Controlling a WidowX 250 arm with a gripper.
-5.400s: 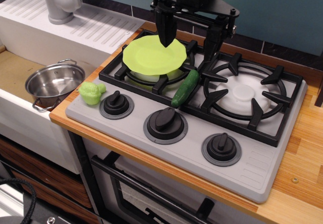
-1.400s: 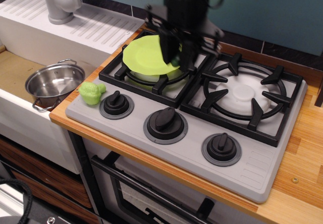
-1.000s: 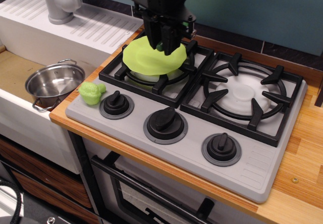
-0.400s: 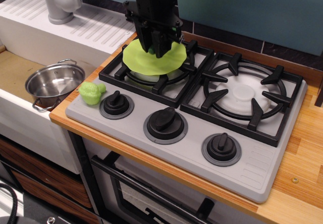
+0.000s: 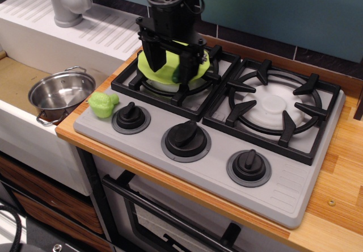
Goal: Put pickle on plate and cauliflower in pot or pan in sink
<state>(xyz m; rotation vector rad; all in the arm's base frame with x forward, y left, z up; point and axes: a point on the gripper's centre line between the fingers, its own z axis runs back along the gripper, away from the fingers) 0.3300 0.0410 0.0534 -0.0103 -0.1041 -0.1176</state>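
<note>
The lime-green plate (image 5: 163,74) sits on the left rear burner. My gripper (image 5: 170,64) is low over it with its jaws spread apart. A bit of the dark green pickle (image 5: 180,70) shows between the fingers, resting on the plate and mostly hidden by them. The pale green cauliflower (image 5: 102,104) lies on the stove's front left corner, well apart from the gripper. The steel pot (image 5: 61,93) stands empty in the sink (image 5: 16,77) at the left.
The grey tap (image 5: 67,1) and ribbed drainboard (image 5: 108,30) are at the back left. The stove has black grates (image 5: 272,107) and three knobs (image 5: 185,138) along its front. A wooden counter (image 5: 340,178) lies to the right.
The pickle left its spot between the burners and came over the plate in the gripper. The gripper has lowered onto the plate and its fingers have spread apart.
</note>
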